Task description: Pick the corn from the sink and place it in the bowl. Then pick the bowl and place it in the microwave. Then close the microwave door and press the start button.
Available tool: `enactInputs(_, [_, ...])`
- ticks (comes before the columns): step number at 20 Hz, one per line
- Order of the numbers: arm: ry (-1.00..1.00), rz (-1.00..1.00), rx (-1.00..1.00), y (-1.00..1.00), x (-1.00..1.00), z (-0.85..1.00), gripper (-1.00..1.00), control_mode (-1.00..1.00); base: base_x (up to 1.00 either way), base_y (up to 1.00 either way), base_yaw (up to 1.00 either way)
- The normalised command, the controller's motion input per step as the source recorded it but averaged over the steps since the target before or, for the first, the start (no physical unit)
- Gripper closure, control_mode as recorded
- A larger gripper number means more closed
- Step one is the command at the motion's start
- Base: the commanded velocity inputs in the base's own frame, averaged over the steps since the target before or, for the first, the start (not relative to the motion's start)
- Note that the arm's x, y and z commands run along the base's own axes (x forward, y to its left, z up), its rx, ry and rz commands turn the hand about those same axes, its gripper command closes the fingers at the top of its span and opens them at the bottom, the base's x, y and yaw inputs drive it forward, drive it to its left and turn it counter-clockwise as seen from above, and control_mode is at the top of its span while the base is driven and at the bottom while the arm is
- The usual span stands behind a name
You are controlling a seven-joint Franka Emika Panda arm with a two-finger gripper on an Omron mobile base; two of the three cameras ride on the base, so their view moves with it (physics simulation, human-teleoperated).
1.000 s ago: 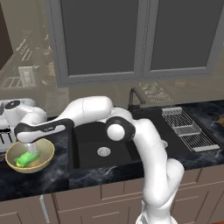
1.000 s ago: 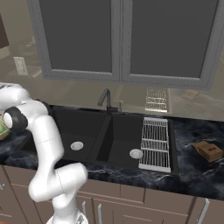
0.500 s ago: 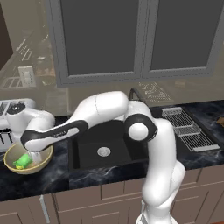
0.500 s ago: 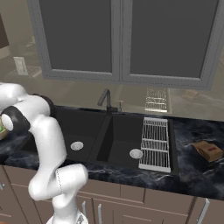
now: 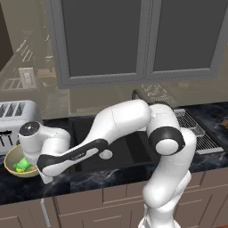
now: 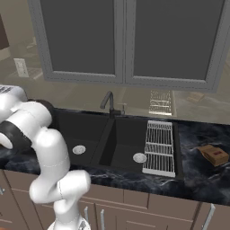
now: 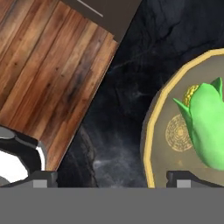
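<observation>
Corn sitting in the bowl, tool standing open.
The corn [image 7: 206, 128] is lying inside the bowl [image 7: 162, 154] on the dark worktop [image 7: 127, 109], just in front of the toaster [image 5: 15, 118]; the tool [image 7: 111, 176] is hovering over the bowl's rim, holding nothing.

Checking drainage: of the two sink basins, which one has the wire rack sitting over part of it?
The right-hand basin of the sink: the wire rack covers its right side, beside its drain. The left-hand basin is uncovered.

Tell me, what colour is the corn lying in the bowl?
Bright green husk, yellow at one end; the corn in the bowl shows best in the hand view.
</observation>
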Motion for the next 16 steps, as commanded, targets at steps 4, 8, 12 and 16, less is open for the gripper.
enactInputs(4, [-0.01,-0.10,0.00,-0.01,0.18,0.00,-1.00,-1.00,0.00,0.00,0.00])
enactInputs(8, [0.00,-0.05,0.00,0.01,0.25,-0.08,-1.00,-1.00,0.00,0.00,0.00])
enactInputs(12, [0.00,0.00,0.00,0.09,0.31,-0.19,-1.00,-1.00,0.00,0.00,0.00])
enactInputs(16, [0.00,0.00,0.00,0.08,0.24,-0.28,-1.00,-1.00,0.00,0.00,0.00])
